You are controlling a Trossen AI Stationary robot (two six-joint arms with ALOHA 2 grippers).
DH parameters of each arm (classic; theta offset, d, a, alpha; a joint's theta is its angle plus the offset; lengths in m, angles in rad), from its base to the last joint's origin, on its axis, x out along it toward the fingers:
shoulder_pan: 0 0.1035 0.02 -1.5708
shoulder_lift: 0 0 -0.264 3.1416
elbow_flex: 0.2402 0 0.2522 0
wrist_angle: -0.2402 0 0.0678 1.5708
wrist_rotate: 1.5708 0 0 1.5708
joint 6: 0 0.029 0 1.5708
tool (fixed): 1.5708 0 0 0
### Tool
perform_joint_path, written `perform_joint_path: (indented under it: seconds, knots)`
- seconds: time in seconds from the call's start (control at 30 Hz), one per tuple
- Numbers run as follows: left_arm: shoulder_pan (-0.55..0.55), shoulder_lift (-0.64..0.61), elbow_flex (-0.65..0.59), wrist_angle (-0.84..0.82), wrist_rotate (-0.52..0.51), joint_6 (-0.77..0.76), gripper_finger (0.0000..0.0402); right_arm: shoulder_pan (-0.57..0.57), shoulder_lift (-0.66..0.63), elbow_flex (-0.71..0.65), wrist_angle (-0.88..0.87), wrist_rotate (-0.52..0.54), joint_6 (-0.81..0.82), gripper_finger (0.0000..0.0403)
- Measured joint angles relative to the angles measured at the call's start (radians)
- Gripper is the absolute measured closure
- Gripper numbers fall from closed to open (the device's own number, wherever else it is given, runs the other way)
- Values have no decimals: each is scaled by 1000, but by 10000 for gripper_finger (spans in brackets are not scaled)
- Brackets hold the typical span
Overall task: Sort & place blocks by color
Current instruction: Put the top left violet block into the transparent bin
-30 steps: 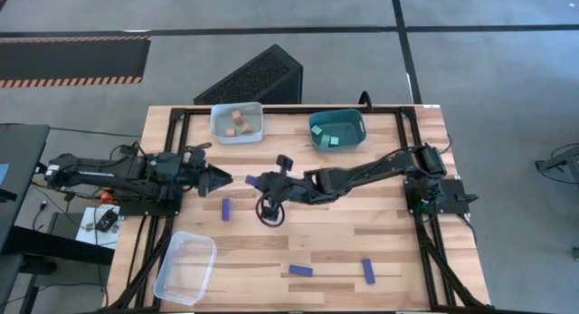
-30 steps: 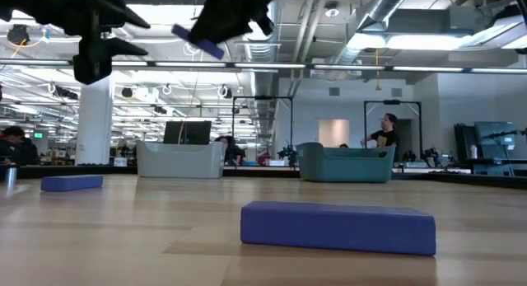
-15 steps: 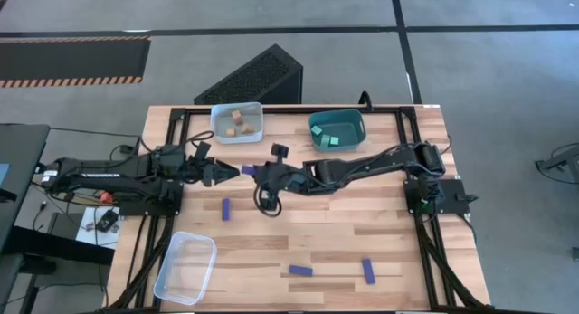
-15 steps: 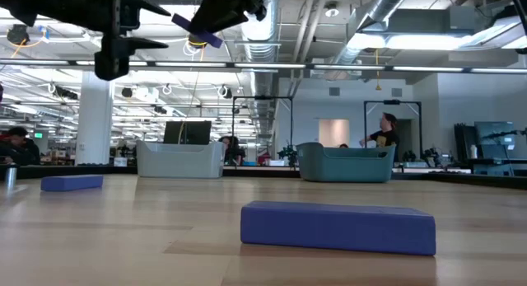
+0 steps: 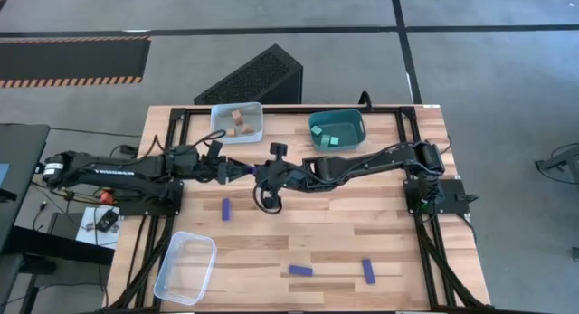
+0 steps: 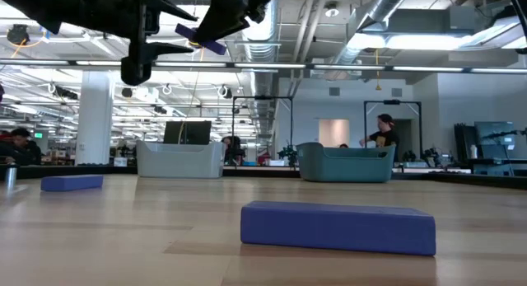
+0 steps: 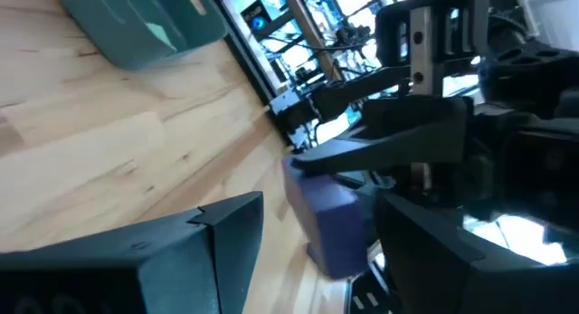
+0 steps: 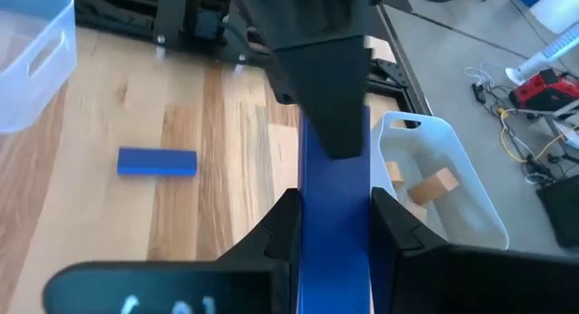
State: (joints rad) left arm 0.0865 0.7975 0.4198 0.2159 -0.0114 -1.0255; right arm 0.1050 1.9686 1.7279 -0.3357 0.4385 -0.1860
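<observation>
My right gripper [image 8: 335, 205] is shut on a dark blue bar [image 5: 251, 170], held in the air over the table's middle, nearer the far edge. My left gripper [image 7: 318, 207] is open, and its fingers stand on either side of the bar's free end [image 7: 327, 225]. I cannot tell whether they touch it. In the low view the bar [image 6: 203, 41] hangs high between both grippers. Three more blue bars lie flat on the table [image 5: 225, 209], [image 5: 301, 271], [image 5: 367, 271]. Tan cubes [image 5: 237, 122] sit in the pale grey bin, teal cubes [image 5: 333, 138] in the teal bin. My right gripper pinches the blue bar between its two fingers [image 8: 282, 225], on the bar's long sides near one end [image 8: 335, 225]. The fingers cross the bar, slanting down from the table's right. The bar is lifted clear, and its free end [image 8: 333, 165] points toward the left gripper.
The pale grey bin [image 5: 255, 133] and the teal bin [image 5: 358, 133] stand at the far edge. A clear bin [image 5: 185, 267] sits at the near left corner. In the low view a blue bar [image 6: 338, 228] lies close, another [image 6: 72, 183] farther left. People stand in the room behind.
My left gripper has moved toward the table's right and slightly far, closing in on the bar until its open fingers bracket the free end. My right gripper, still shut on the bar, has shifted a little toward the far edge.
</observation>
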Motion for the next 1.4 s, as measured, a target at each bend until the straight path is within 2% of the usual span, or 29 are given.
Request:
perform_joint_path:
  seconds: [0.1,0.2,0.33,0.43,0.57,0.7,0.77,0.87,0.93,1.03,1.2,1.3,1.4]
  knots:
    - [8,34,0,31,13,-8,212,5,0,0,-1,-3,-42,325]
    - [14,56,0,34,54,-9,244,5,0,0,-3,-5,-59,325]
    - [14,73,1,35,118,2,320,4,2,0,-6,-8,-85,324]
    - [15,70,1,28,119,9,375,4,2,0,-6,2,-133,303]
    - [14,32,2,-21,116,55,376,4,1,1,4,10,-28,247]
    - [4,-99,13,-331,128,98,376,1,-35,1,-24,8,158,196]
    - [-27,-187,48,-544,197,151,376,-3,-62,3,-62,8,225,182]
    - [-108,-290,108,-783,385,171,376,-12,-78,2,-114,8,267,177]
    - [-176,-334,148,-895,488,122,376,-19,-79,1,-135,-1,269,180]
    - [-294,-372,205,-1000,545,56,375,-28,-79,1,-156,-27,269,191]
    - [-491,-350,184,-1072,546,-11,372,-30,-64,-1,-182,-72,336,210]
    - [-587,-297,137,-1053,546,-25,370,-21,-66,0,-211,-73,397,219]
    - [-661,-232,86,-962,565,-32,364,-13,-66,0,-262,-76,450,222]
